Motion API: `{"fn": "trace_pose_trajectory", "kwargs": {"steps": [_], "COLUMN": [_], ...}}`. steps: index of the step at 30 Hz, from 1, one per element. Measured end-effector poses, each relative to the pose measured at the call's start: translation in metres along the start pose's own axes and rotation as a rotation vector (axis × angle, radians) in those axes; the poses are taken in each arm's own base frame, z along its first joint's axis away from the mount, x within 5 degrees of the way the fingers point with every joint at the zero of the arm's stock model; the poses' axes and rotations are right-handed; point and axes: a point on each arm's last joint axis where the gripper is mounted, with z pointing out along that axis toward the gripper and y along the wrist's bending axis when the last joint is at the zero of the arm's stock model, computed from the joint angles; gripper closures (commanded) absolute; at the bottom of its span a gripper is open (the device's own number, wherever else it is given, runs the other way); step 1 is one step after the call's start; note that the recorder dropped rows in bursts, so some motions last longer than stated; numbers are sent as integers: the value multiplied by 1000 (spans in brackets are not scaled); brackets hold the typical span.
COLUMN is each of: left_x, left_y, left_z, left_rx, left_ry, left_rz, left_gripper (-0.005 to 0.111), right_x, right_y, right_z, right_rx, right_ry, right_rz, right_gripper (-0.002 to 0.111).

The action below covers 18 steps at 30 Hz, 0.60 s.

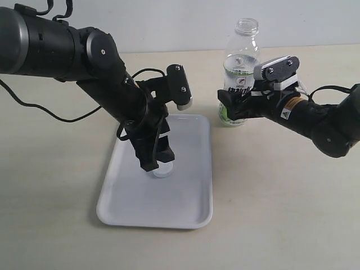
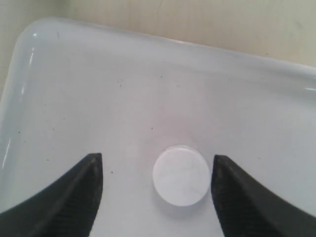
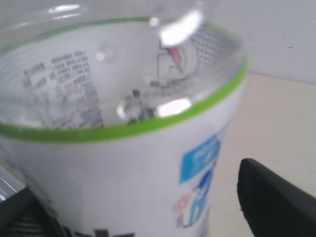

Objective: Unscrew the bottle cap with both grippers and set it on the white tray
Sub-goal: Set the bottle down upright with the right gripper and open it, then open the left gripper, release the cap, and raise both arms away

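Note:
The bottle cap [image 1: 162, 170], a small white disc, lies flat on the white tray [image 1: 185, 208]. My left gripper [image 1: 157, 162] points down over it, open. In the left wrist view the cap [image 2: 181, 175] sits on the tray [image 2: 98, 89] between the two black fingers, nearer one of them, and there is a gap on each side. The bottle [image 1: 241, 56] stands upright on the table to the right of the tray, its neck uncapped. My right gripper [image 1: 233, 107] brackets its labelled lower body. In the right wrist view one finger [image 3: 266, 197] stands clear of the bottle [image 3: 123, 168].
The tray lies on a pale beige table [image 1: 281, 214]. A black cable [image 1: 34, 107] trails behind the left arm. The right arm comes in low from the right edge.

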Motion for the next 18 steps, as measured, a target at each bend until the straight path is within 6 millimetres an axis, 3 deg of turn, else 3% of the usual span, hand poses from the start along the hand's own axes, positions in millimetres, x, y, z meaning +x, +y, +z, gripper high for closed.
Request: {"fn": "trace_pose_trajectory", "kwargs": {"steps": [4,18], "left_x": [0,0], "left_y": [0,0], "left_z": [0,0], "left_rx": [0,0], "left_ry": [0,0], "left_rz": [0,0], "left_gripper": [45,45], "right_x": [-5,-61], "right_y": [0,4], "right_z": [-1,-17], "right_rx": [3,-9], "right_ry": [-15,-88], "right_rz": [0,-44], "right_gripper": [24,24]}}
